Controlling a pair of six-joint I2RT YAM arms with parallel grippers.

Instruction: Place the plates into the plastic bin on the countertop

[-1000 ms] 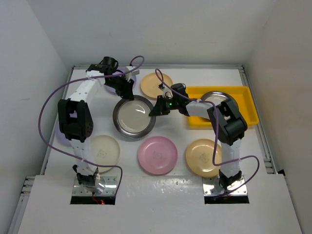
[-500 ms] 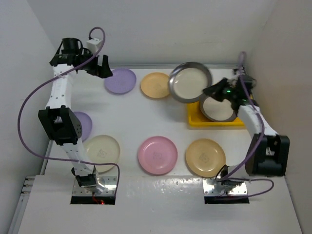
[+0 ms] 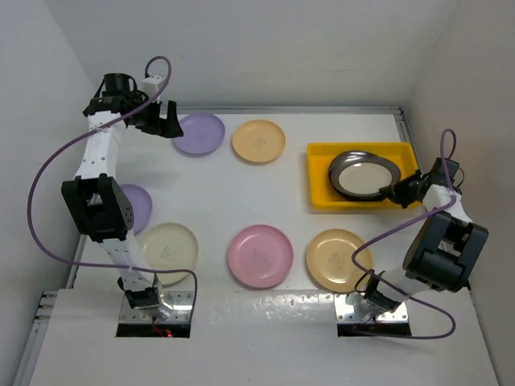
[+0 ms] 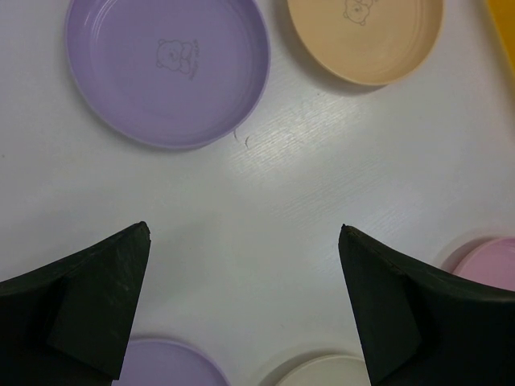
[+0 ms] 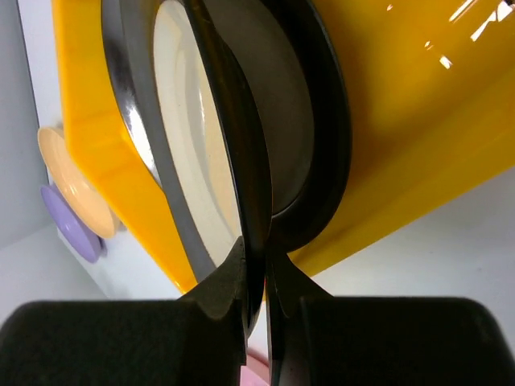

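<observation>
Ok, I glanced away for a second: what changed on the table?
The dark-rimmed plate went from mid-table into the yellow bin; the right hand carried it and still pinches its rim. The left hand let go, opened and drew back to the far-left corner. The six coloured plates on the countertop stayed put.

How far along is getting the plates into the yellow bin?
Done: one dark-rimmed plate lies in the yellow bin. In hand: the right claw is shut on the rim of a second dark-rimmed plate, over the first. Left on the countertop: far lilac plate, far tan plate, near lilac plate, cream plate, pink plate, near tan plate. The left claw is open.
</observation>
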